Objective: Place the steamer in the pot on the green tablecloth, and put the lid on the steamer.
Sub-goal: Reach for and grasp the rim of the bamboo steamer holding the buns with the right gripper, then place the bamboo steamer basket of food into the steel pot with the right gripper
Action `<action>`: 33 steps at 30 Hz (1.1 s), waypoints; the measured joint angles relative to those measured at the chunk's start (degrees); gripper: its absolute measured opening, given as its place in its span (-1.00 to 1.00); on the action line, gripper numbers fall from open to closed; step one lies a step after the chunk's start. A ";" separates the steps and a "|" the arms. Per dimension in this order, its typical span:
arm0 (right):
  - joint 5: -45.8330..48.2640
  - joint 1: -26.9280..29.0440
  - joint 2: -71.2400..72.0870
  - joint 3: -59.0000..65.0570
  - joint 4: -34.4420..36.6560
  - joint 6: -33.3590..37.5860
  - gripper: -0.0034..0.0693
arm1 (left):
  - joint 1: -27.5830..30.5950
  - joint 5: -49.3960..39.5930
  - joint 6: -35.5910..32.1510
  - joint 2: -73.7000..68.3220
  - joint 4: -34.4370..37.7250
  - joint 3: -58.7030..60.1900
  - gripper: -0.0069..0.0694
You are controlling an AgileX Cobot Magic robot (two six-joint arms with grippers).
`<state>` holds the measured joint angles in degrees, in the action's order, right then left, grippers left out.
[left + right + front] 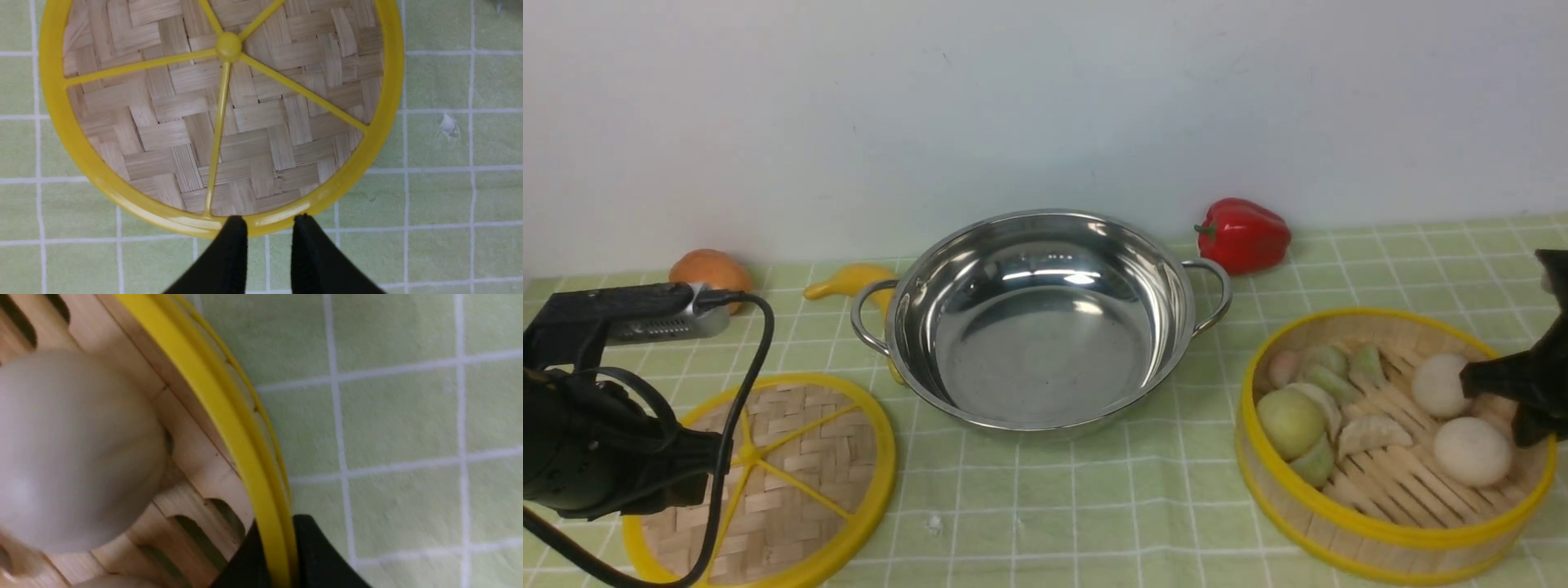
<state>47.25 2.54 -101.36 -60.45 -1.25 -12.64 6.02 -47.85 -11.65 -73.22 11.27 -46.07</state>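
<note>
While my right hand (278, 543) pinches the yellow top rim of the steamer (1388, 535) on its right side, one finger inside and one outside, my left hand (267, 232) hangs with fingers slightly apart over the rim of the lid (792, 457). The steamer sits flat, open side up, on the green tablecloth (1094, 506) right of the pot (1037, 219), and the lid lies flat, spokes up, left of it; both are round, so neither has a long side. I count one steamer, one lid, one pot with two handles pointing left and right, and two white buns (1470, 449).
</note>
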 joint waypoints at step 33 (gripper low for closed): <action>24.59 -25.92 -34.70 -75.34 6.24 -0.53 -0.76 | 0.00 0.07 -0.11 0.00 0.00 0.00 -0.41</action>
<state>71.85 -23.38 -136.07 -135.78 4.99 -13.17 6.02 -47.79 -11.76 -73.22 11.27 -46.07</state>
